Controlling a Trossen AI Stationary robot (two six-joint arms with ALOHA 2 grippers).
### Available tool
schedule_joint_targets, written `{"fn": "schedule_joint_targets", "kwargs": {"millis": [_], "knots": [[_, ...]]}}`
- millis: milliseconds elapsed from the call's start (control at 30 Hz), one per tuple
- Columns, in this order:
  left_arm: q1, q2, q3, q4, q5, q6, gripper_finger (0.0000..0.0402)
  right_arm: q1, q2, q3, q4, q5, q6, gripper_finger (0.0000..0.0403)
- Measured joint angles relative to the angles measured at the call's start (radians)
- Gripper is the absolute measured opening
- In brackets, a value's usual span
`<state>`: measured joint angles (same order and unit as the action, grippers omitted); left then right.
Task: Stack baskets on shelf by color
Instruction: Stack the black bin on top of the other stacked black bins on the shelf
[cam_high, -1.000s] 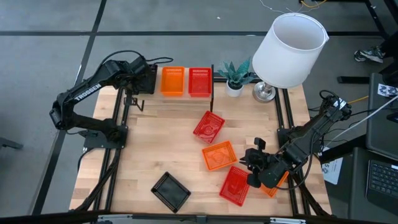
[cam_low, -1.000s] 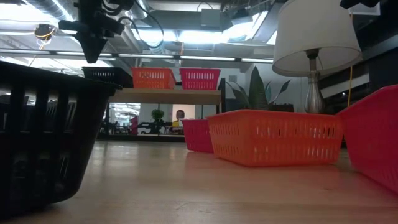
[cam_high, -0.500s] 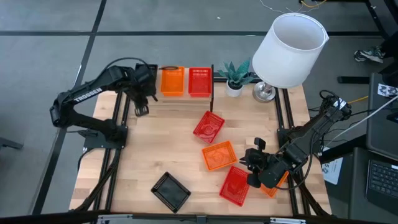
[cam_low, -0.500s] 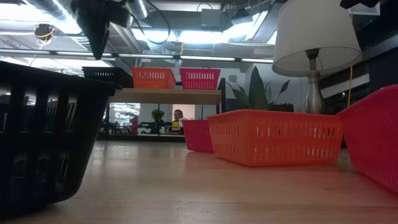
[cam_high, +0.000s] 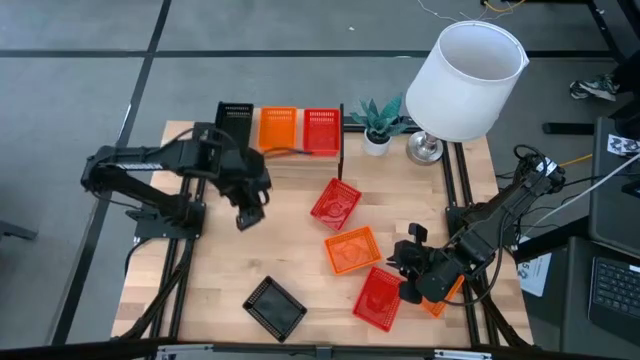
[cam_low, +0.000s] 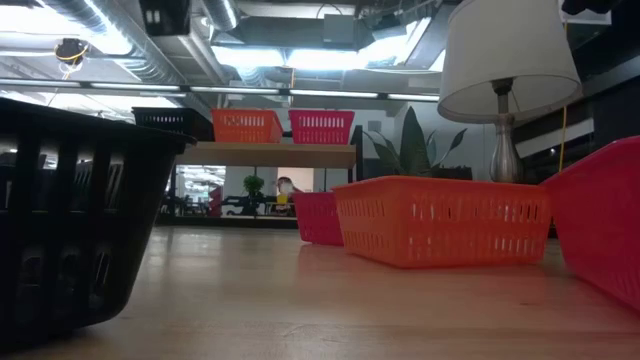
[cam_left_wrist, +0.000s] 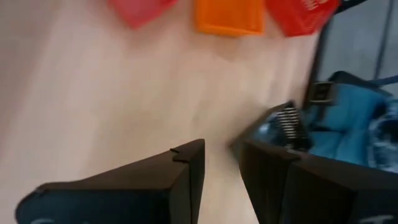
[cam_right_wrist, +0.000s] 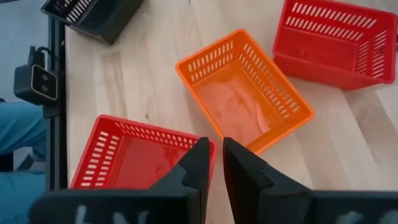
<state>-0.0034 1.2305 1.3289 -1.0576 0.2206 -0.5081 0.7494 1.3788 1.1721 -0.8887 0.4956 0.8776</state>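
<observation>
Slotted plastic baskets (cam_high: 350, 249) (rectangular, mesh-sided), light-wood plank shelf (cam_high: 290, 153), left pincer (cam_high: 246, 214) slightly spread, empty.

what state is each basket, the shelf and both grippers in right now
black basket: on shelf
orange basket: on shelf
red basket: on shelf
shelf: holds three baskets
loose black basket: on table
left gripper: empty, above table
right gripper: empty, nearly closed, beside loose baskets
</observation>
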Motion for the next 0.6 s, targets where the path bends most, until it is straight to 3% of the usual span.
{"fn": "schedule_joint_targets", "kwargs": {"millis": [333,600], "knots": [[-0.308,0.141,0.000,0.140,-0.145,-0.330,0.0090,0.000,0.000,0.000,-0.059,-0.001,0.000,0.0045],[-0.509,0.395,0.000,0.577,-0.152,-0.467,0.0089,0.000,0.000,0.000,-0.081,-0.004,0.008,0.0045]]}}
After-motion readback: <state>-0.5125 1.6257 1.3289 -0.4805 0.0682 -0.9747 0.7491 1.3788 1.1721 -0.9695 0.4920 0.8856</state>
